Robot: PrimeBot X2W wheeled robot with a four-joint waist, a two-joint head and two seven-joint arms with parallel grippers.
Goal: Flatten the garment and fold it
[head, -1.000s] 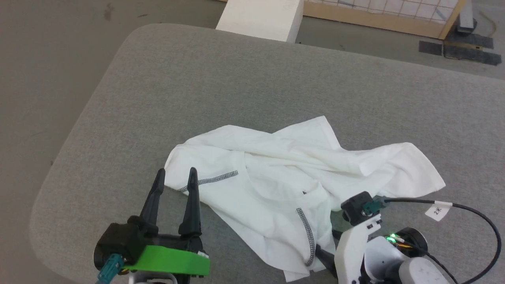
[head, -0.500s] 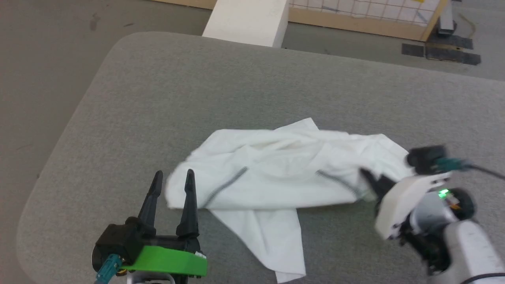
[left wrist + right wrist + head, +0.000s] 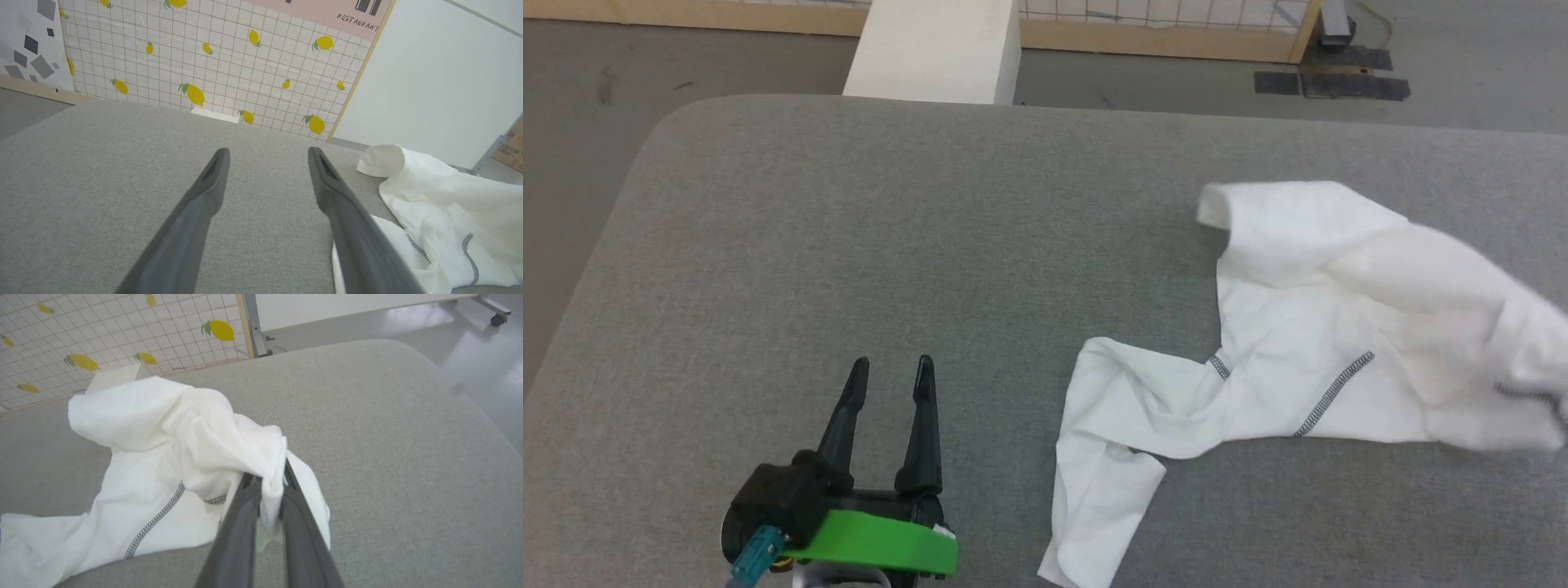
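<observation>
Garment (image 3: 163, 428), thin white cloth, bunches in right pincer (image 3: 267, 476).

In head view the garment (image 3: 1307, 327) blurs, cut off rightward.

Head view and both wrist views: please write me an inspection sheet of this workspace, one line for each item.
Surface: grey fabric-covered table with rounded corners, no stains seen.
Job's things: large white thin long-sleeved shirt with dark grey seam stitching, crumpled on the table's right side, not flattened, one end lifted.
Clutter: nothing seen.
Grippers: left gripper open, above the table, apart from the shirt; right gripper shut on a bunch of the shirt.
Cables: teal plug at the left gripper's base; no loose cable seen.
Surroundings: rigid white box beyond the far edge; lemon-print grid panel in wooden frame; grey floor.
</observation>
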